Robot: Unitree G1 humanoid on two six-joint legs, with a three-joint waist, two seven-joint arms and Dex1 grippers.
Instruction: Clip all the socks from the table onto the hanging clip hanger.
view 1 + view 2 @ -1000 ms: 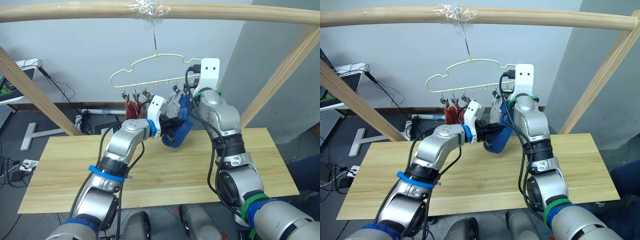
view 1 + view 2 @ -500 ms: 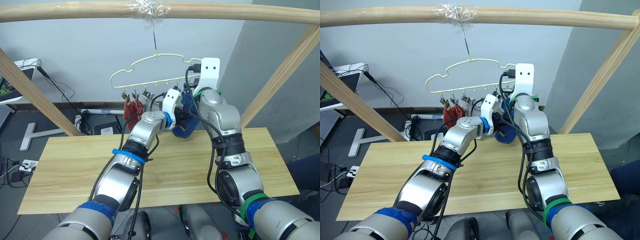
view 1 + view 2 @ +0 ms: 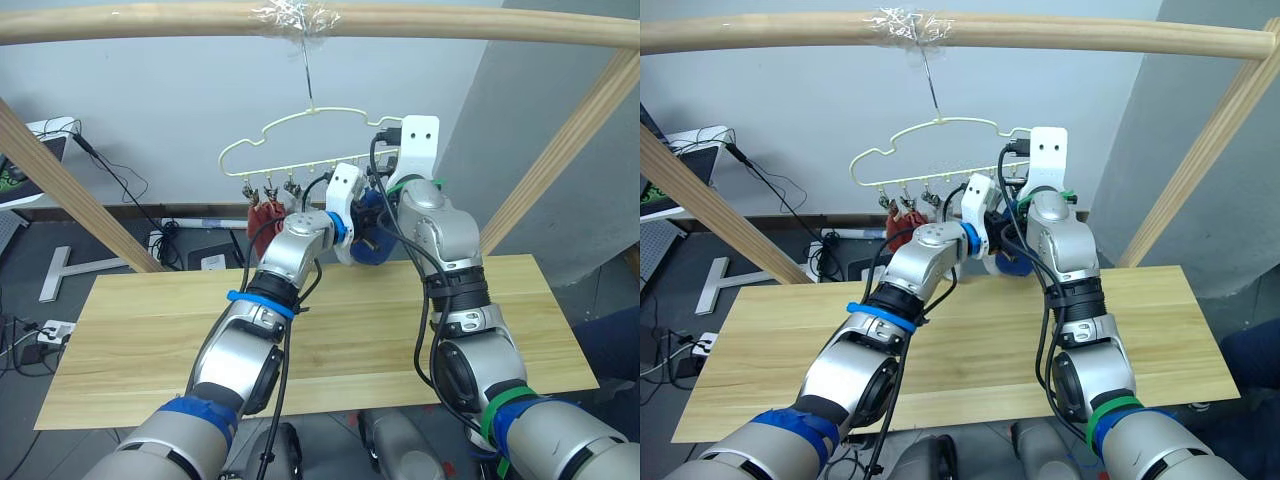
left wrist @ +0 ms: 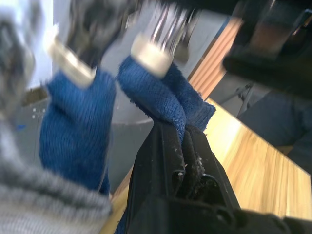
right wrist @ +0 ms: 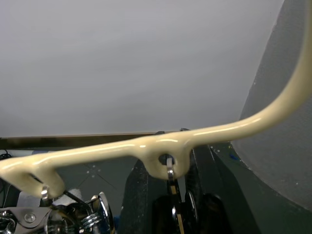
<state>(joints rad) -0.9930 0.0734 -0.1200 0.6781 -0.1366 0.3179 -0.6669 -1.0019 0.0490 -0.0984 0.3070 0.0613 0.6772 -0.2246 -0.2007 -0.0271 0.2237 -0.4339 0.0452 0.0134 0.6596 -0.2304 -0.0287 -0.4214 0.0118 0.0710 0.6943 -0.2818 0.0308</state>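
Your left gripper (image 4: pixel 181 134) is pinched shut on the edge of a blue sock (image 4: pixel 170 100), lifted right up under the end clip (image 4: pixel 148 54) of the clip hanger (image 3: pixel 300 125). Your right gripper (image 5: pixel 169 195) sits at that same clip, apparently squeezing it; whether its fingers are closed I cannot tell. A second blue sock (image 4: pixel 70 126) already hangs alongside. The knit is light, soft and floppy, so hold near the cuff edge and feed that edge into the clip. The table (image 3: pixel 150 330) lies below.
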